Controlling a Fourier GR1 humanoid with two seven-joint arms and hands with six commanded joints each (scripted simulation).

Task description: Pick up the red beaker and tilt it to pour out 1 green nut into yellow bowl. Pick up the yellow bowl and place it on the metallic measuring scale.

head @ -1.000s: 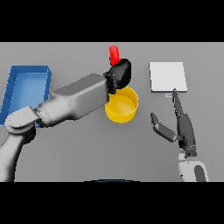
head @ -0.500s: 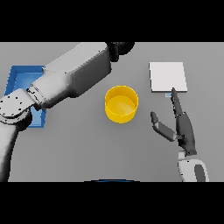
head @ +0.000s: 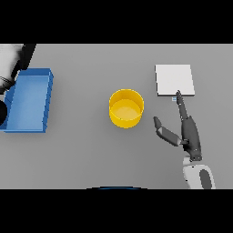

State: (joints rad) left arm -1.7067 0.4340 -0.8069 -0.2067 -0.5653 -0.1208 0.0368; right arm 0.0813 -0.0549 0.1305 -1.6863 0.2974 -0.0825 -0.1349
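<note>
Nearest, the right hand (head: 189, 134) rests with fingers spread straight, beside the yellow bowl (head: 126, 108) standing mid-worktop. Farther off, the left arm has swung away past the blue tray (head: 28, 100), its hand and the red beaker out of view, so pouring looks done and the bowl awaits the scale (head: 174, 80).

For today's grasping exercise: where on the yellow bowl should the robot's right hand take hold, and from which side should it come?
Probably the wall of the yellow bowl nearest the right hand, approached from the bowl's right. The bowl stands upright and open-topped, so its round wall suits a wrap between thumb and straight fingers, and the measuring scale lies on that same side.
</note>
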